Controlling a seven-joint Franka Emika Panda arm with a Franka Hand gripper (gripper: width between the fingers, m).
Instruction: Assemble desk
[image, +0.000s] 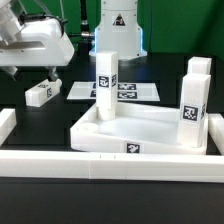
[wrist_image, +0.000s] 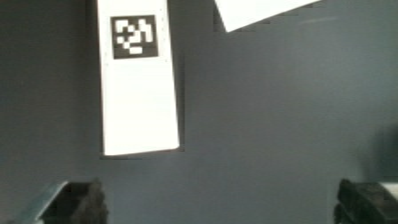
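The white tray-like tabletop (image: 140, 132) lies in the middle, rim up. One white leg (image: 106, 85) stands upright at its far corner on the exterior view's left. Two more legs (image: 193, 103) (image: 200, 68) stand upright at its right side. The fourth leg (image: 40, 92) lies flat on the dark table at the left; it also shows in the wrist view (wrist_image: 139, 80), tag up. My gripper (image: 36, 74) hovers above that lying leg, open and empty (wrist_image: 222, 205), with both fingertips (wrist_image: 75, 202) just clear of the leg's end.
The marker board (image: 120, 91) lies flat behind the tabletop; its corner shows in the wrist view (wrist_image: 267, 10). A long low white border wall (image: 100, 165) runs along the front and up the left side (image: 7, 122). A white stand is at the back.
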